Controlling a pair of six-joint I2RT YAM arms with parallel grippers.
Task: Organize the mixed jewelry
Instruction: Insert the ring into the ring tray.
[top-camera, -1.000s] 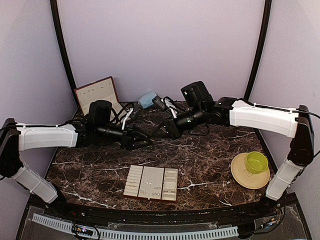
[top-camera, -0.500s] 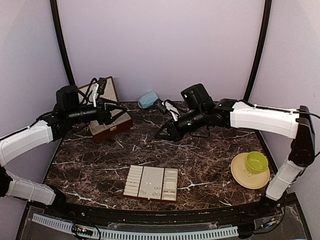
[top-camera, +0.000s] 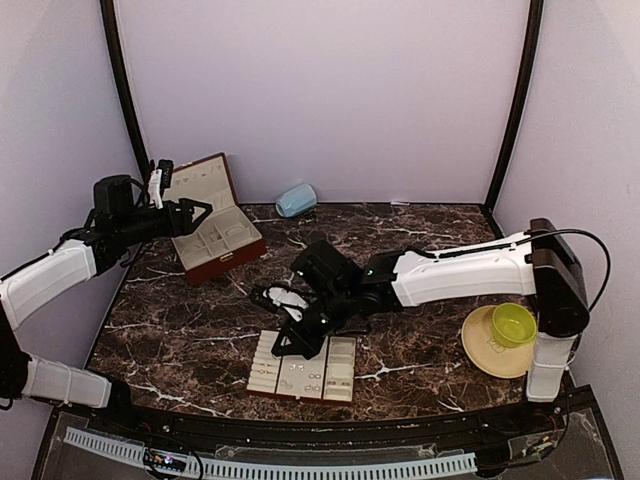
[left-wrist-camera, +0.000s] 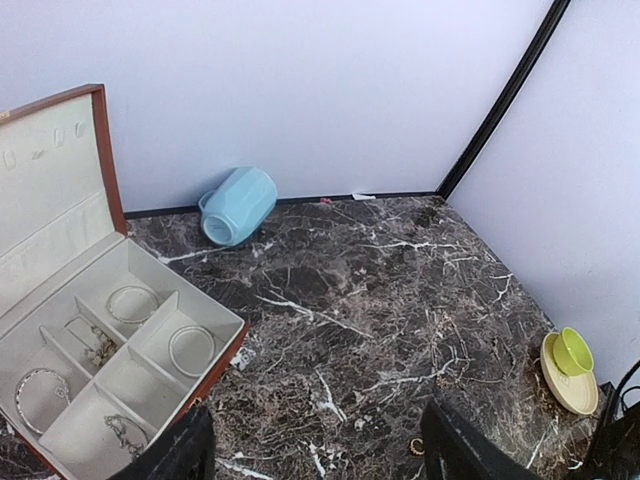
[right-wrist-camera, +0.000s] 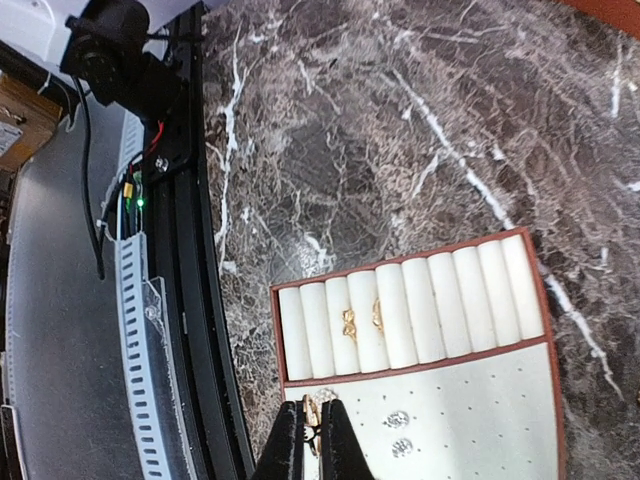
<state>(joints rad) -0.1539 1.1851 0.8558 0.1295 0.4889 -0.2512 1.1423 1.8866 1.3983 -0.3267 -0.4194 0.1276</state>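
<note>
My right gripper (right-wrist-camera: 312, 432) is shut on a small gold ring (right-wrist-camera: 311, 412), held just above the near corner of the cream-lined tray (right-wrist-camera: 520, 310). Two gold rings (right-wrist-camera: 350, 323) sit between the tray's rolls, and silvery earrings (right-wrist-camera: 397, 420) lie on its flat panel. From above, the right gripper (top-camera: 287, 345) hangs over the tray (top-camera: 343, 372). My left gripper (top-camera: 198, 211) stands open and empty beside the open red-brown box (top-camera: 222, 255). Another tiny gold ring (left-wrist-camera: 415, 446) lies on the marble near the left gripper's right finger (left-wrist-camera: 455, 452).
The box (left-wrist-camera: 215, 370) holds bracelets in its compartments. A light-blue cup (top-camera: 295, 199) lies on its side at the back wall. A yellow plate (top-camera: 483, 350) with a green cup (top-camera: 513, 323) sits at the right. The table's black front rail (right-wrist-camera: 195, 300) runs close to the tray.
The left arm has swung back from the table's middle to the box and opened its jaws. The right arm has come forward from the back of the table down to the tray.
</note>
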